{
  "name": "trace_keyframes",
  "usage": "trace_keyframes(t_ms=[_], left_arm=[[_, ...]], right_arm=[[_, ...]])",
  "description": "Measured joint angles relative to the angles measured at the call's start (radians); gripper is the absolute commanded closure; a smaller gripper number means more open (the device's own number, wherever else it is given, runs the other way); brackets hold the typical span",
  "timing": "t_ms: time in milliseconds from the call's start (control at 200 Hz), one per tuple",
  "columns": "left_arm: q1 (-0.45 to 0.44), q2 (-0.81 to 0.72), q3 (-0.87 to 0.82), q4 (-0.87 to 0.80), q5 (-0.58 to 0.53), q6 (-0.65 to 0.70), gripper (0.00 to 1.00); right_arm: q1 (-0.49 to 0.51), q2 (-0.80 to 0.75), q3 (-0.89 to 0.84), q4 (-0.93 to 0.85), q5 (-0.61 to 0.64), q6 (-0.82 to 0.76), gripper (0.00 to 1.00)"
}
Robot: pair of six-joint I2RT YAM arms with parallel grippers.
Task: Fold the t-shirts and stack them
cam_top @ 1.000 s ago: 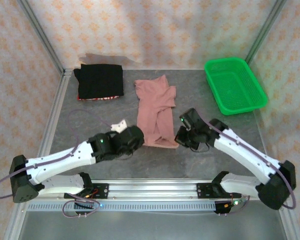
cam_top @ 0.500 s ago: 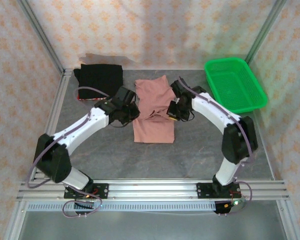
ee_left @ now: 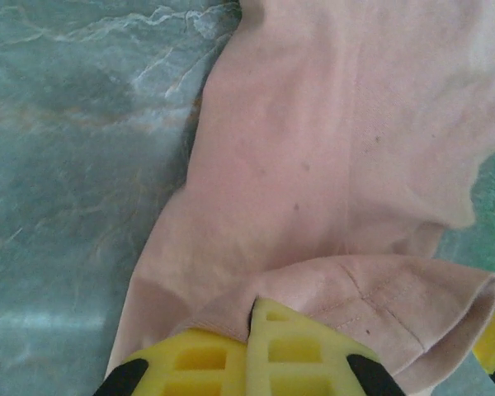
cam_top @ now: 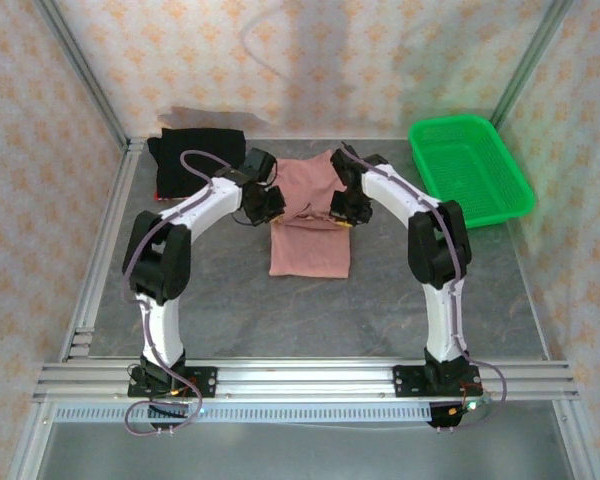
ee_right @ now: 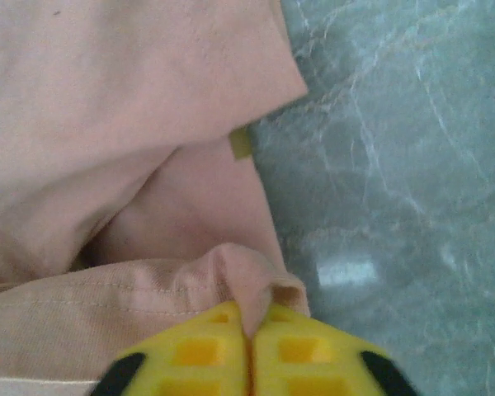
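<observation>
The dusty-pink t-shirt lies mid-table, its near half doubled back over the far half. My left gripper is shut on the shirt's hem at the left side; up close the yellow fingers pinch a fold of the pink t-shirt. My right gripper is shut on the hem at the right side, with its yellow fingers clamping a pleat of the pink t-shirt. The black t-shirt, folded with a thin red edge showing, rests at the back left.
A green mesh basket stands at the back right. Patterned walls and metal posts close in the grey marbled tabletop. Both arms stretch far out over the table from their bases at the near rail.
Both grippers have carried the pink shirt's near hem away from the near edge toward the back, folding the shirt over itself. The arms are now stretched far out.
</observation>
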Motion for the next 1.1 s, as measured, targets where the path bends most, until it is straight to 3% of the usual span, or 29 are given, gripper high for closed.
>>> trace_keyframes(t_ms=[50,195,315,425,575,731,931,1101], left_arm=[[0.007,0.04,0.026,0.004,0.012,0.005,0.65],[0.029,0.127,0.153,-0.01,0.043,0.011,0.41],[0.05,0.09,0.249,-0.029,0.043,0.012,0.3],[0.077,-0.069,0.223,-0.04,0.043,0.018,0.26],[0.09,-0.389,0.008,-0.025,0.05,0.021,0.25],[0.033,-0.599,-0.346,-0.002,0.069,0.01,0.26],[-0.059,-0.626,-0.785,0.114,0.127,-0.084,0.3],[-0.064,-0.619,-0.872,0.268,0.156,-0.166,0.33]], right_arm=[[-0.01,0.045,0.039,0.001,0.006,0.001,0.61],[-0.053,0.141,0.172,0.014,-0.005,0.024,0.41],[-0.097,0.103,0.258,0.033,-0.005,0.014,0.38],[-0.12,-0.061,0.211,0.05,-0.034,0.0,0.4],[-0.109,-0.446,-0.167,0.198,-0.149,0.041,0.45],[-0.085,-0.707,-0.648,0.411,-0.251,0.15,0.38],[-0.061,-0.753,-1.04,0.592,-0.308,0.249,0.37],[-0.024,-0.746,-1.127,0.777,-0.357,0.315,0.37]])
